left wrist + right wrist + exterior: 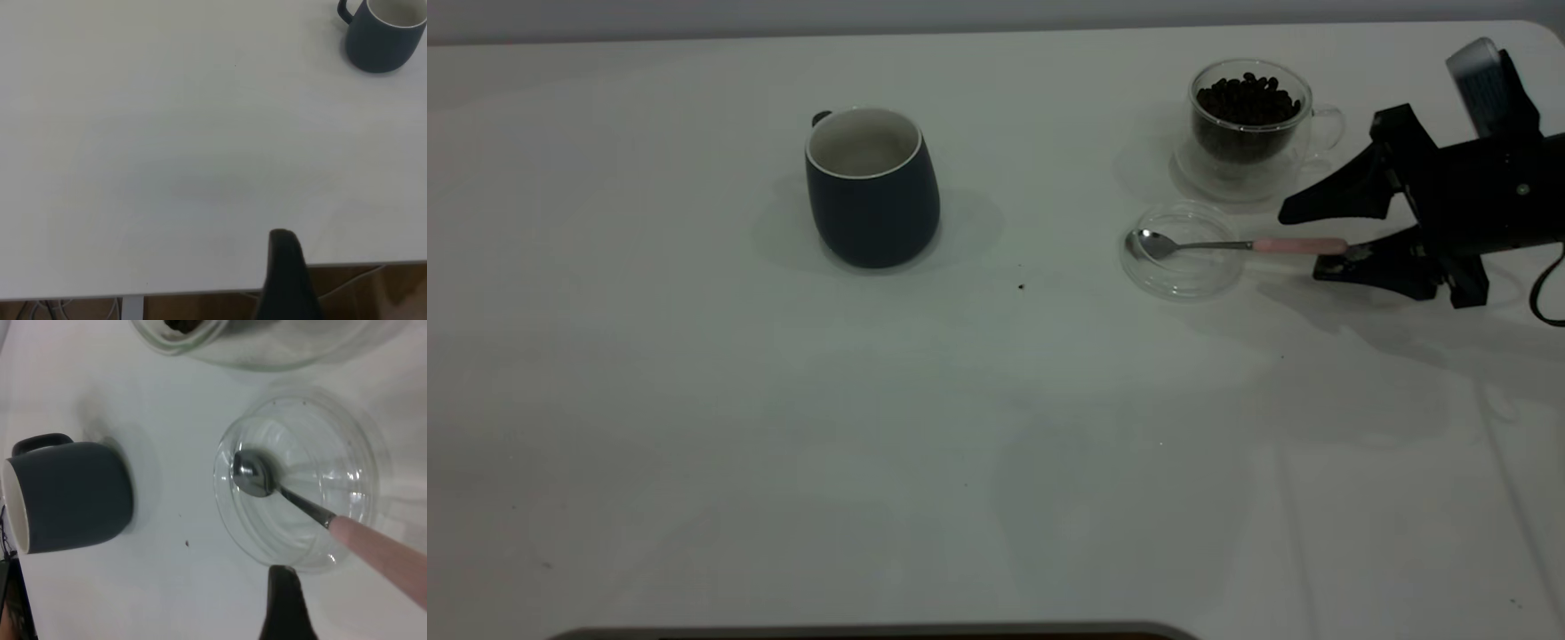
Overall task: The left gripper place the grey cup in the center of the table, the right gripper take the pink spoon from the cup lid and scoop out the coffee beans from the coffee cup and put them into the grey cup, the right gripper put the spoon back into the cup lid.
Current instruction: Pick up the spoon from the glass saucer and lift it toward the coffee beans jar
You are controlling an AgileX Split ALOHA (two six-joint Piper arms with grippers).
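Observation:
The grey cup (871, 191) stands upright near the table's (960, 444) middle; it also shows in the left wrist view (385, 33) and the right wrist view (73, 493). The pink spoon (1298, 245) lies with its bowl in the cup lid (1183, 280), handle pointing right. My right gripper (1301, 245) is open, its jaws on either side of the handle's end without closing on it. The spoon (373, 547) and lid (293, 410) fill the right wrist view. The coffee cup (1249, 133) holds coffee beans (1247, 98) behind the lid. My left gripper (285, 280) is at the table's edge, far from the grey cup.
The coffee cup stands on a clear round glass base (1200, 182) at the back right, close behind the lid. A small dark speck (1021, 286) lies between the grey cup and the lid. The table's near edge runs along the bottom of the exterior view.

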